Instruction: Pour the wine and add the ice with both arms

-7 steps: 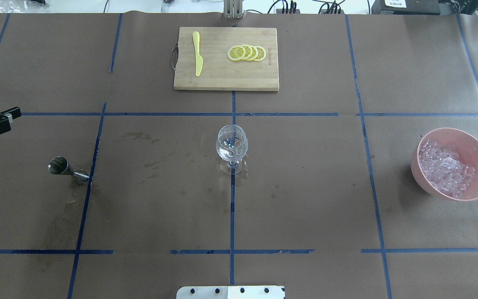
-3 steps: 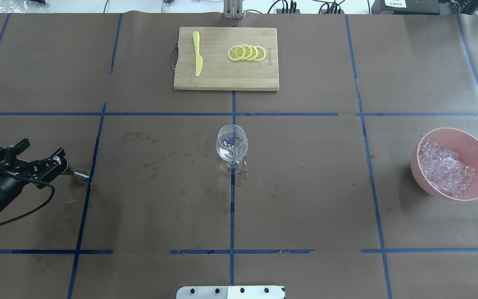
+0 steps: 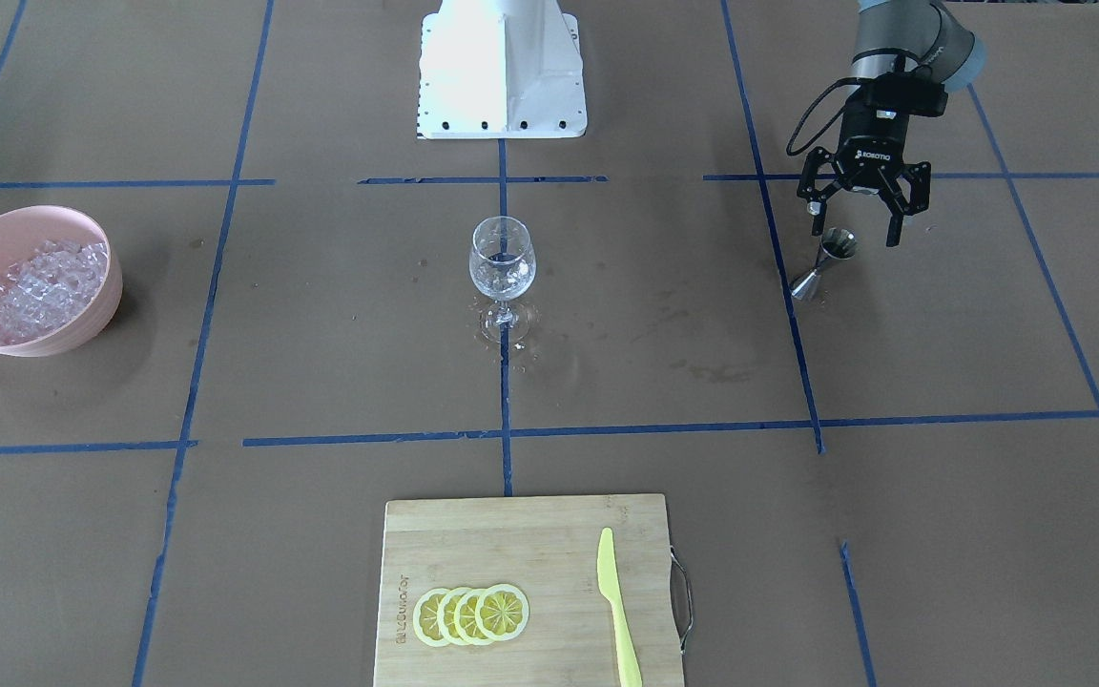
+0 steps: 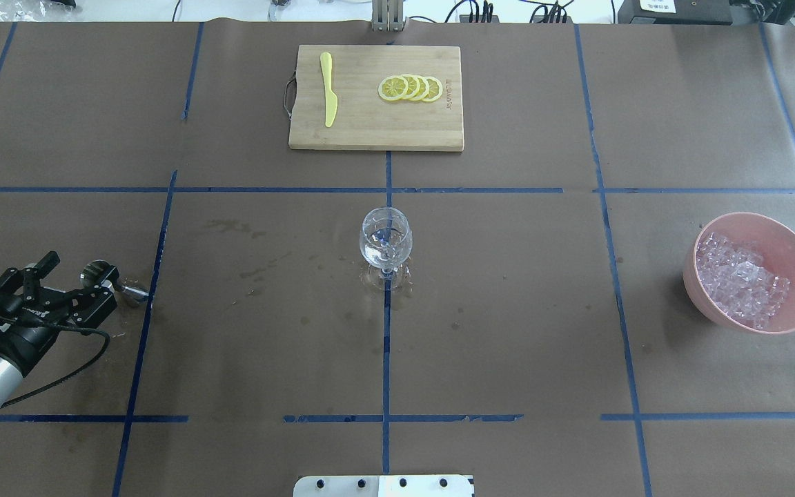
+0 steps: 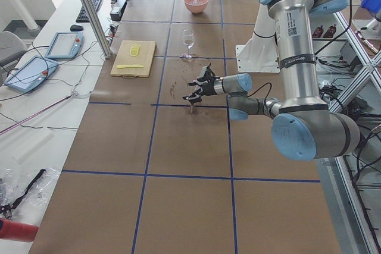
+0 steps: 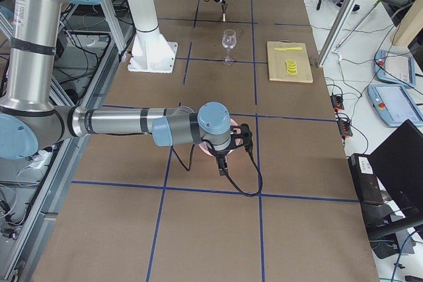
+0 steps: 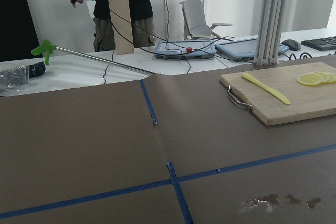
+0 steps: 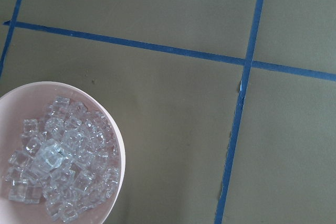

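— Where are the grippers?
— The left gripper (image 3: 853,227) is near the table's left edge, fingers spread, just beside the jigger (image 3: 826,258). The right gripper (image 6: 228,150) is by the right edge, over the pink bowl (image 4: 791,241); its fingers are spread too.
— And the ice?
— The ice (image 4: 739,279) is heaped in that bowl. The wine glass (image 4: 385,238) stands mid-table, and the cutting board (image 4: 377,131) lies at the far edge.

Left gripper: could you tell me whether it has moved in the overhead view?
Yes. The left gripper came in from the view's left edge to the jigger.
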You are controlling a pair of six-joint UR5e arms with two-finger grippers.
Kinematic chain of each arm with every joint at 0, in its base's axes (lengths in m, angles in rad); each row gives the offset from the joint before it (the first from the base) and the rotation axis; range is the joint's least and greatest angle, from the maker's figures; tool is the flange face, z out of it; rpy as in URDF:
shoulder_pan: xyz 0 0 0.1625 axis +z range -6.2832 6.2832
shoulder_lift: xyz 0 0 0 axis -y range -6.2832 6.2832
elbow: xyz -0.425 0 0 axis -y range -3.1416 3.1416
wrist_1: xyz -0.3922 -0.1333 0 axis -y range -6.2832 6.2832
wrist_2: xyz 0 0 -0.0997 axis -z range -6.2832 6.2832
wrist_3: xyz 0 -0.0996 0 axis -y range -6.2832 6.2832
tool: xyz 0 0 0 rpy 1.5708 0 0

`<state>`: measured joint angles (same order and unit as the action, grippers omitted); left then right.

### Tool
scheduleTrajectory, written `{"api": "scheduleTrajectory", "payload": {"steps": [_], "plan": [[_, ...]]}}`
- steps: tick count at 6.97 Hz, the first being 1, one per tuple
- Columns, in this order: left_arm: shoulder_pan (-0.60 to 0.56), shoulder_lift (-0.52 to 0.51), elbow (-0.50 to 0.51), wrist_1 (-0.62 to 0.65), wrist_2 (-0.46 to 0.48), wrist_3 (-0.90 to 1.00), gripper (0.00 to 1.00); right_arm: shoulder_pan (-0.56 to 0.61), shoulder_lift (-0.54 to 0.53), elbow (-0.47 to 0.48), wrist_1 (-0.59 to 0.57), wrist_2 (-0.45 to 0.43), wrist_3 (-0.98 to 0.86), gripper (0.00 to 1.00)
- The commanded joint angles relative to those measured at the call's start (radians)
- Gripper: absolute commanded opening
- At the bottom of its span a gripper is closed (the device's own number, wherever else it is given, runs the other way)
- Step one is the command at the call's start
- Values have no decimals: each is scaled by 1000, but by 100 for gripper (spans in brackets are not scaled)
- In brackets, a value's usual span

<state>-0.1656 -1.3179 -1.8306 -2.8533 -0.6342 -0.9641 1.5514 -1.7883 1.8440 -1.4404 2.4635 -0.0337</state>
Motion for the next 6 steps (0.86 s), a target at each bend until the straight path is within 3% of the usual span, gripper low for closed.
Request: {"api": "scheduleTrajectory", "payload": {"steps": [1,6], "plan": [[37,-52,68,-1,50,-24,100,4,-2,0,0,0,0,100],[43,-127,214,-12,48,-71,97,4,-2,-2,0,0,0,100]]}}
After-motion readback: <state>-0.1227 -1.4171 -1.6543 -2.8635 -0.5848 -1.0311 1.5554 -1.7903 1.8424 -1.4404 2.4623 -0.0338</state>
